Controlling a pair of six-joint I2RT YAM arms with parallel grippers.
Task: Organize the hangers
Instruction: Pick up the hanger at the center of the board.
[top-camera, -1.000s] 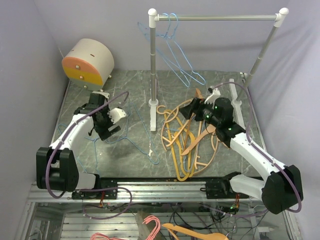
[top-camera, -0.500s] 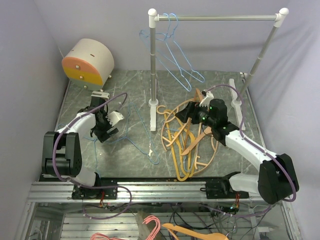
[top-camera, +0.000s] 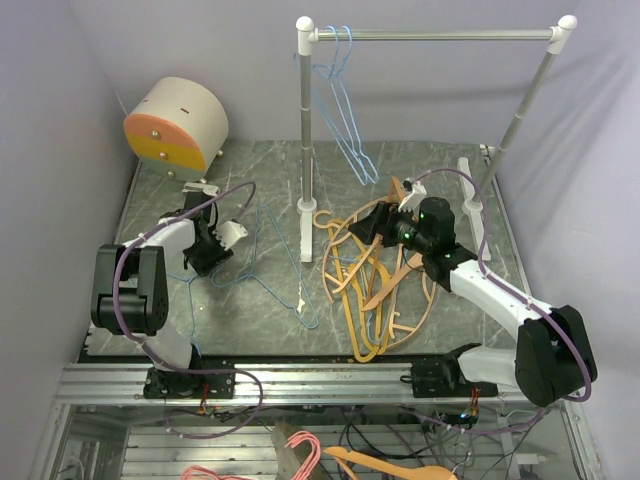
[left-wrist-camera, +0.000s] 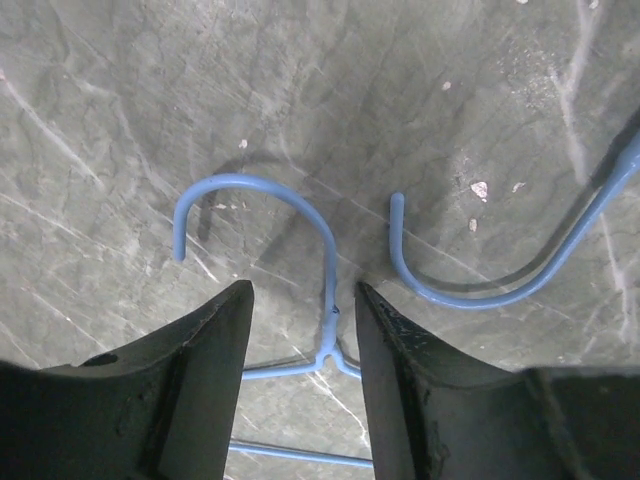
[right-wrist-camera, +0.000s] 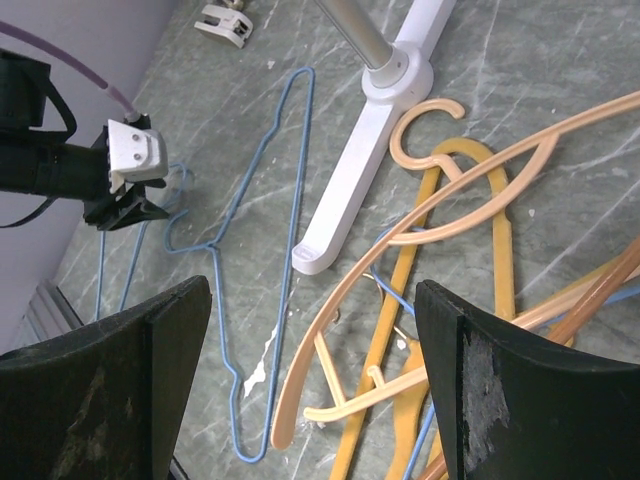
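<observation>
Two light-blue wire hangers lie on the table at the left (top-camera: 270, 270). In the left wrist view, my left gripper (left-wrist-camera: 303, 290) straddles the neck of one blue hanger (left-wrist-camera: 332, 300); the jaws are partly narrowed, with the wire close to the right finger and a gap on its left. A second blue hook (left-wrist-camera: 480, 290) lies beside it. More blue hangers (top-camera: 340, 100) hang on the rail. My right gripper (top-camera: 375, 225) hovers open over the tangled pile of orange and tan hangers (top-camera: 375, 280), also in the right wrist view (right-wrist-camera: 450, 210), with nothing held.
The white clothes rack has a post (top-camera: 306, 140), a top rail (top-camera: 435, 35) and a foot (right-wrist-camera: 370, 150) between the blue hangers and the pile. A round beige-and-orange box (top-camera: 175, 125) sits back left. Pink hangers (top-camera: 300, 450) lie below the table's front edge.
My left gripper moved left and down over the blue hanger's neck, and its jaws narrowed. The hanging blue hangers swung on the rail. My right gripper shifted slightly left, then held still.
</observation>
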